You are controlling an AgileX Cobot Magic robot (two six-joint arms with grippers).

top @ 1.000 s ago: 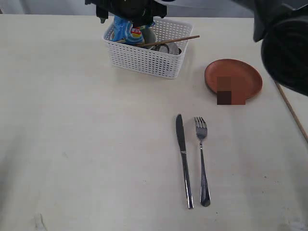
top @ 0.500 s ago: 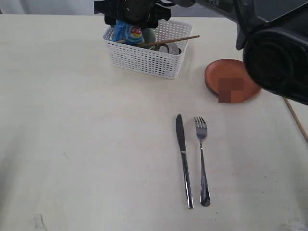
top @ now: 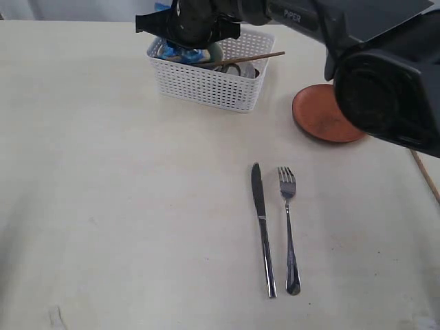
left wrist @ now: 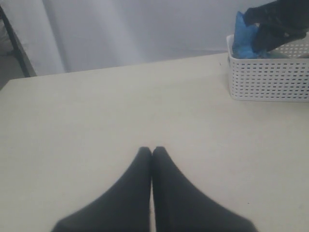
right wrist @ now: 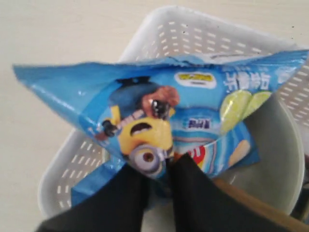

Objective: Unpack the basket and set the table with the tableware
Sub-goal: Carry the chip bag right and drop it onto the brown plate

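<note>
Knife (top: 261,227) and fork (top: 289,227) lie side by side on the near bench (top: 103,179), close but not touching. Further back and to the right sits the plate (top: 317,115). The right arm stretches in from that side, its dark bulk passing over the plate's edge, and ends above the left end of the basket (top: 210,86) at the far side. The right claw (right wrist: 157,166) is clamped on an edge of a blue bag (right wrist: 159,106), which pokes up above the basket rim over a pale bowl (right wrist: 277,154). A brown stick (top: 251,58) lies across the basket's top. The left claw (left wrist: 152,151) hangs well above bare bench, fingers pressed together, well apart from the basket.
</note>
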